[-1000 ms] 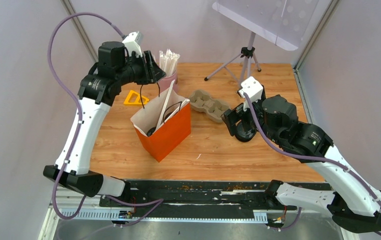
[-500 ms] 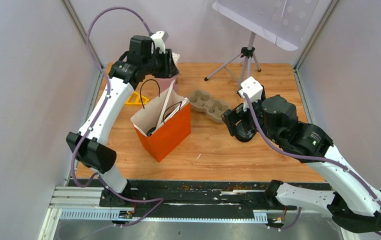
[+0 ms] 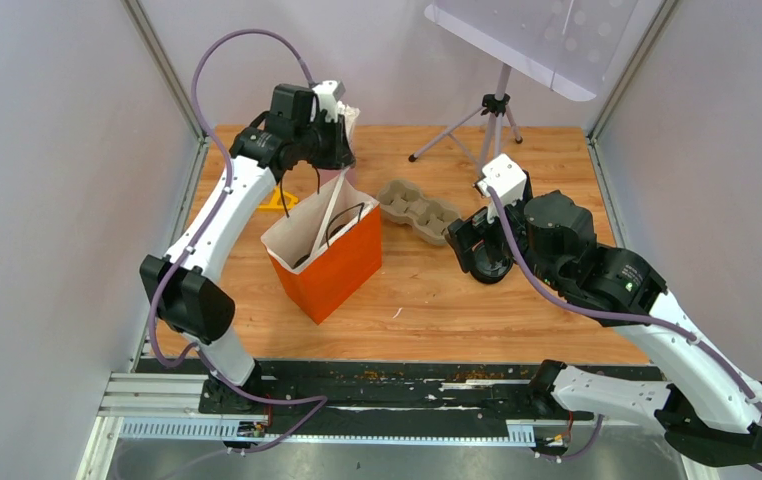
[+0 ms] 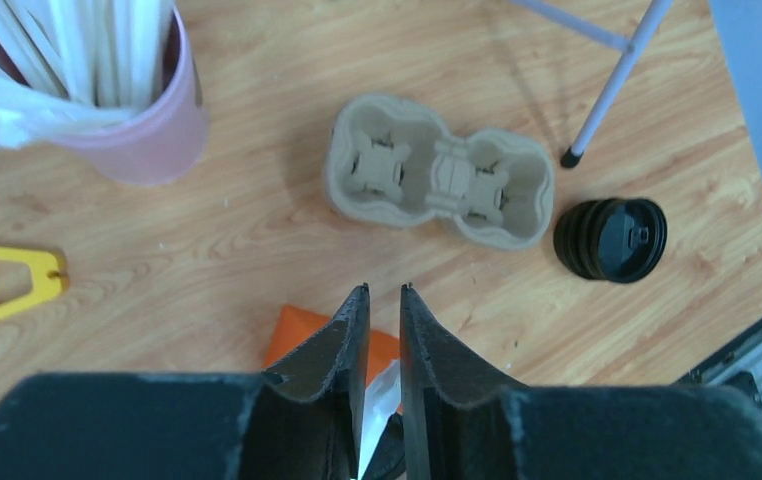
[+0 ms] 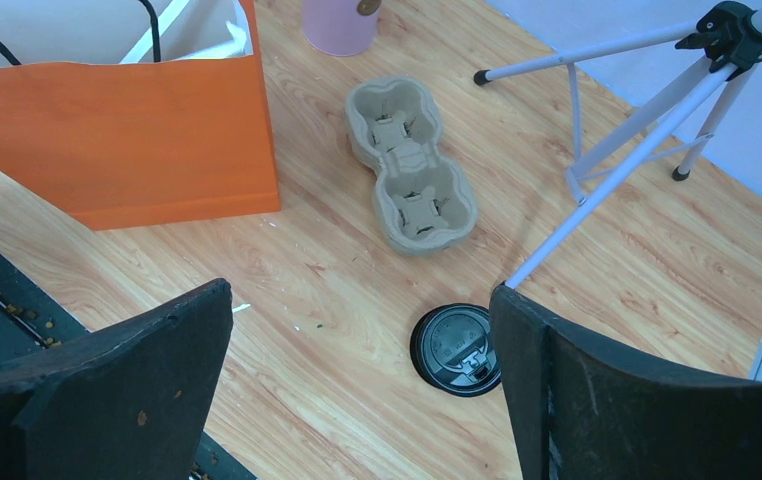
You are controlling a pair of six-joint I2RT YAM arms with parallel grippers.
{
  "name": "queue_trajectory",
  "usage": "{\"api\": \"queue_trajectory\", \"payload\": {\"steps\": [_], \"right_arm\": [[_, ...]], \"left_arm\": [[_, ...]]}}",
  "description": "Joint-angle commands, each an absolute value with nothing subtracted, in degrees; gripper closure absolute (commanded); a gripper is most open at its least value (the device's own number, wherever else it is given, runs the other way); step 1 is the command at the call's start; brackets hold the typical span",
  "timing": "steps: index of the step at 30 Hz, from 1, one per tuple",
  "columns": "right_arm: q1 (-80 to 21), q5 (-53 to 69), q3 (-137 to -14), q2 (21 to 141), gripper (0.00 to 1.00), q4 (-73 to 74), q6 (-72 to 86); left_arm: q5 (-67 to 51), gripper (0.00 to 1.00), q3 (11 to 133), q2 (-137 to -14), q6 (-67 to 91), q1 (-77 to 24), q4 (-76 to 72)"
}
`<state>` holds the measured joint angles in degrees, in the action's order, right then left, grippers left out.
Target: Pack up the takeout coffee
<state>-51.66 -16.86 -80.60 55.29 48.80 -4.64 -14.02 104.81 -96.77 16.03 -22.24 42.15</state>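
The takeout coffee cups are hidden from every view. The orange paper bag (image 3: 342, 265) stands open at centre-left with a white stick (image 3: 335, 200) leaning out; a dark shape deep inside cannot be identified. My left gripper (image 3: 332, 158) hovers above the bag's back edge, in front of the pink cup. In the left wrist view its fingers (image 4: 381, 292) stand a narrow slit apart with nothing between them. My right gripper (image 5: 362, 292) is wide open and empty, well above the table, with a bare black lid (image 5: 457, 350) lying beside its right finger.
A cardboard two-cup carrier (image 3: 419, 210) lies empty between the bag and the right gripper. The pink cup of white sticks (image 4: 147, 110) stands at the back left, a yellow triangle (image 3: 275, 197) left of the bag. A tripod (image 3: 492, 120) stands at the back.
My left arm has swung right and forward, from behind the bag's left to over its back edge, and its jaws have narrowed. The right arm has stayed still.
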Motion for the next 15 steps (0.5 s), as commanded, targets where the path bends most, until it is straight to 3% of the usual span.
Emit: {"api": "queue_trajectory", "payload": {"steps": [1,6,11,15], "right_arm": [[-51.51,-18.25,-80.42,54.55,0.0,46.94,-4.87],[-51.55,-18.1,-80.52,54.97,0.0,46.55,-4.6],[-51.51,-17.63,-80.59,55.21,0.0,46.09,-4.27],[-51.5,-17.35,-80.52,55.75,0.0,45.56,-4.3]], "left_arm": [[-16.39,0.76,101.72,-93.11,14.77,-22.67,40.57],[-17.95,0.76,102.13,-92.2,15.32,-23.07,41.15],[-19.02,0.64,103.53,-90.44,17.04,-23.11,38.98],[-20.97,0.6,105.37,-89.09,19.76,-23.05,35.28]]}}
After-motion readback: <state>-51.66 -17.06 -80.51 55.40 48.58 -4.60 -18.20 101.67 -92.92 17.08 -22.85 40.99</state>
